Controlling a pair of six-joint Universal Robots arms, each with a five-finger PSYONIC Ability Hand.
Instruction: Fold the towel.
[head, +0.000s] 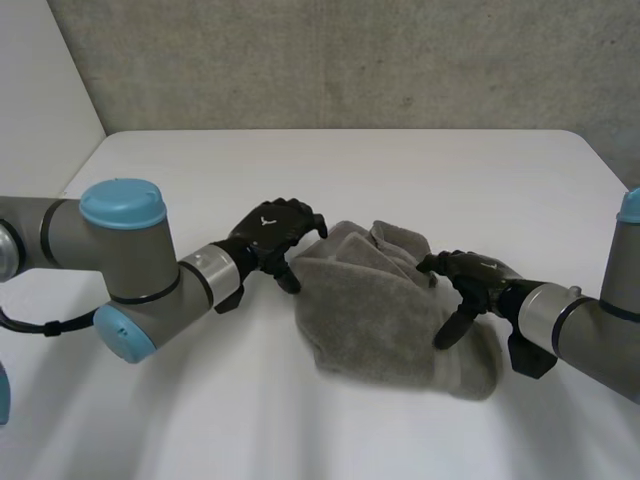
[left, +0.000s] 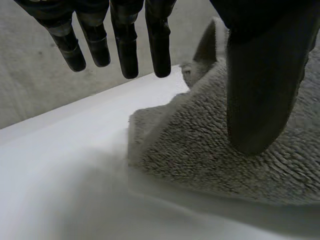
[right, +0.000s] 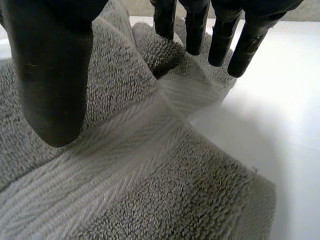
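While the towel (head: 395, 305) lies bunched on the table (head: 300, 170), the left hand (head: 270, 230) at its left edge and the right hand (head: 480, 275) over its right side hang spread, gripping nothing. Advise pinching true corners before lifting.

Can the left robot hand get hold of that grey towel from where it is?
Probably yes. The left robot hand sits at the towel's edge, thumb over the cloth, fingers relaxed above the white table beside it. Nothing stands between them.
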